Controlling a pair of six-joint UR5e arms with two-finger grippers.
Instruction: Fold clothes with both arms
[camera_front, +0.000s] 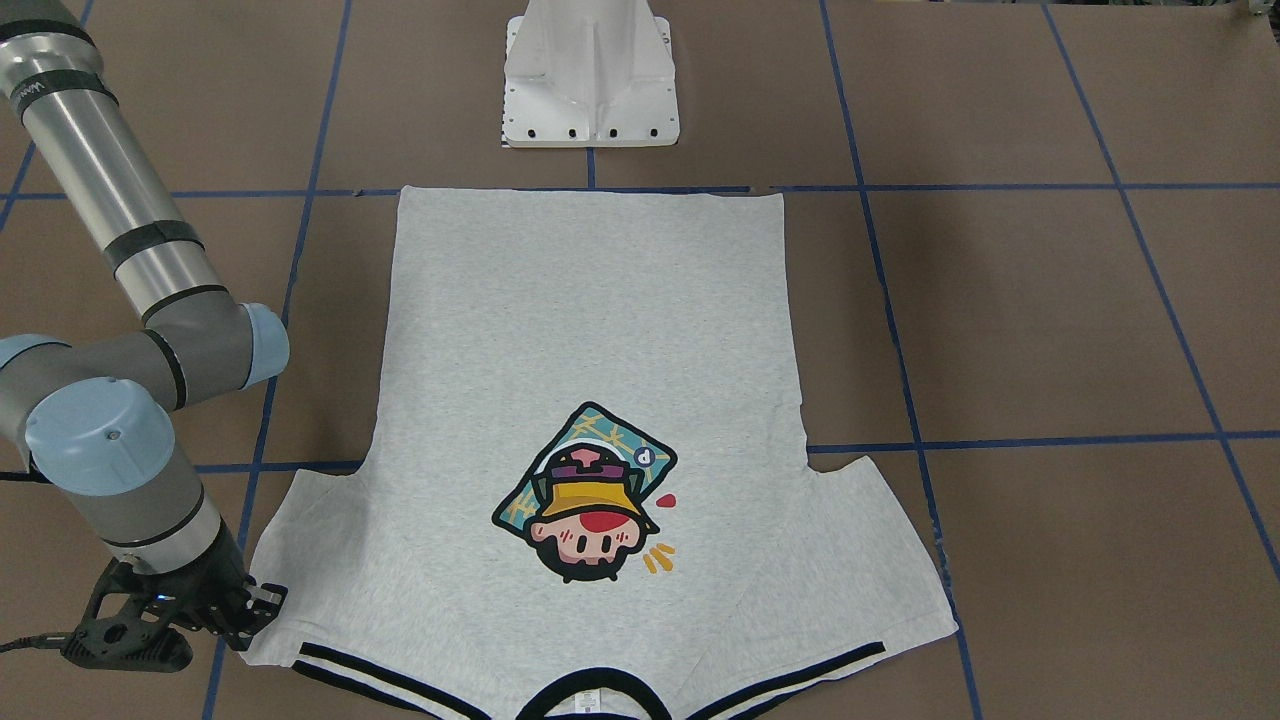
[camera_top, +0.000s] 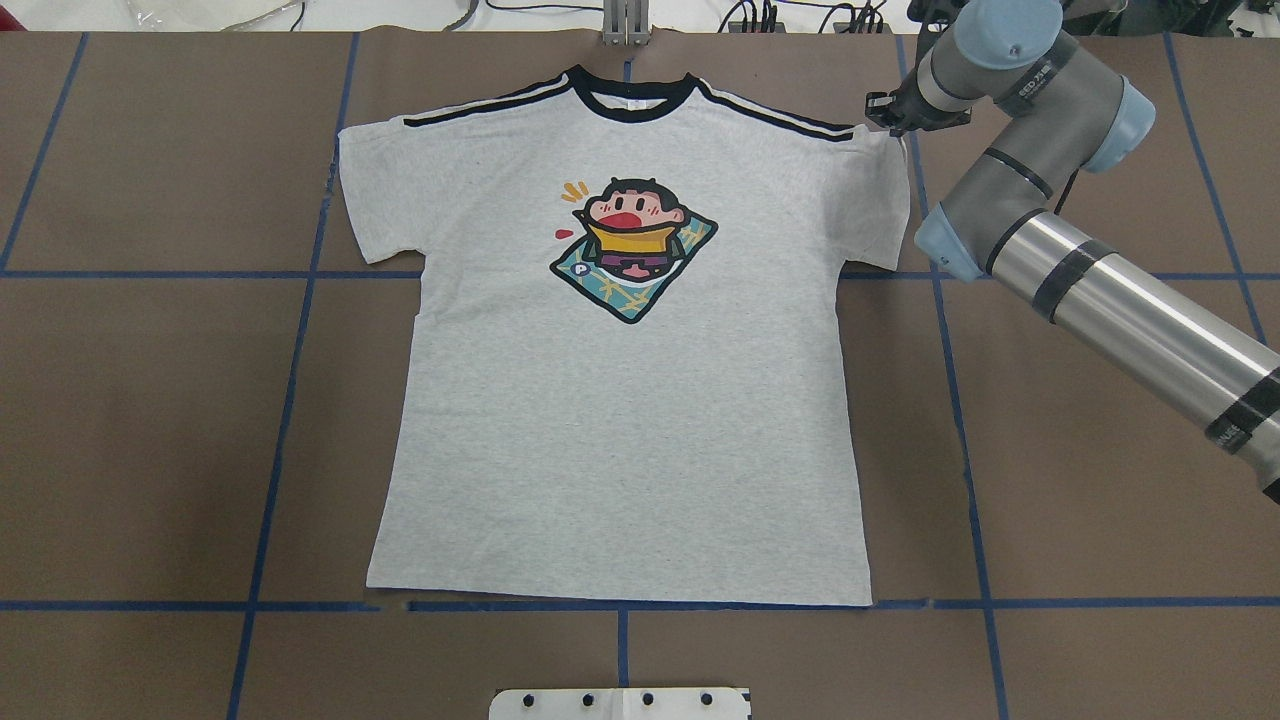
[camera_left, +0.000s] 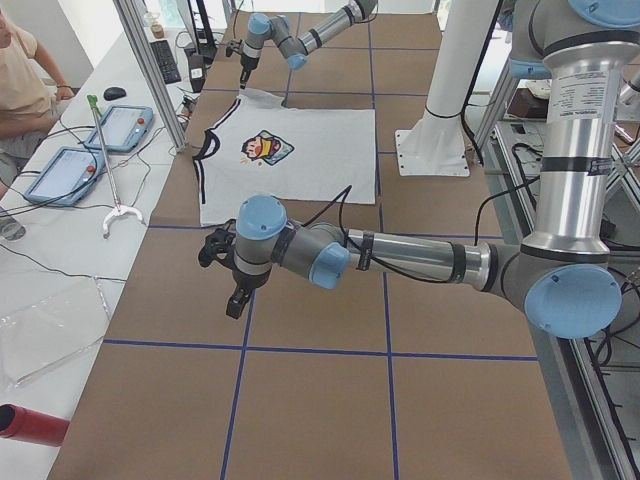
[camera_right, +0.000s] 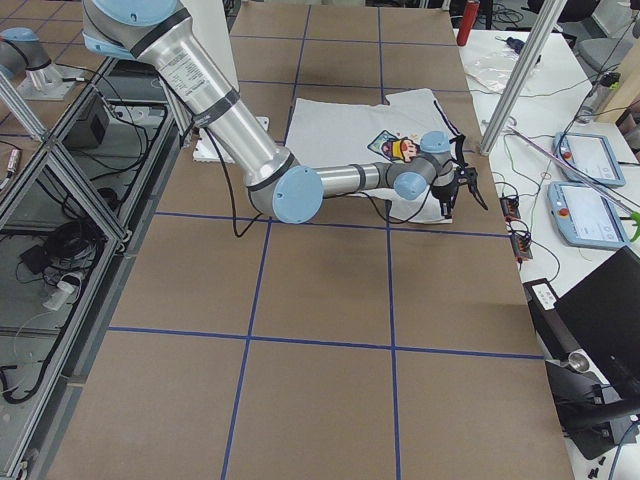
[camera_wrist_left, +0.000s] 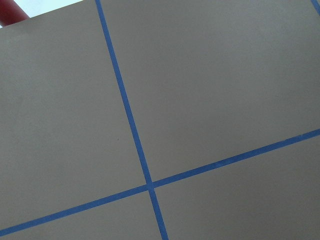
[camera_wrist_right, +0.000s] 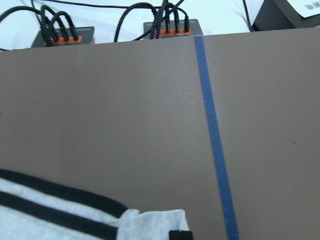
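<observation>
The light grey T-shirt (camera_top: 620, 420) lies flat and face up on the brown table, with its black collar at the far edge and its hem toward the robot's base. It also shows in the front view (camera_front: 600, 330) and in both side views (camera_left: 300, 175) (camera_right: 340, 130). My right gripper (camera_top: 885, 118) (camera_front: 262, 603) sits at the outer corner of the shirt's right sleeve, by the black stripes. In the right wrist view its fingertips (camera_wrist_right: 180, 235) are together on the slightly bunched sleeve corner (camera_wrist_right: 150, 220). My left gripper (camera_left: 233, 305) hangs over bare table off the shirt's left side. I cannot tell whether it is open or shut.
The white pedestal base (camera_front: 590, 80) stands just behind the hem. Blue tape lines (camera_wrist_left: 125, 110) grid the table. Cable boxes (camera_wrist_right: 165, 27) sit at the far edge. A person (camera_left: 25, 80) with tablets and a red cylinder (camera_left: 30, 425) are at the side bench.
</observation>
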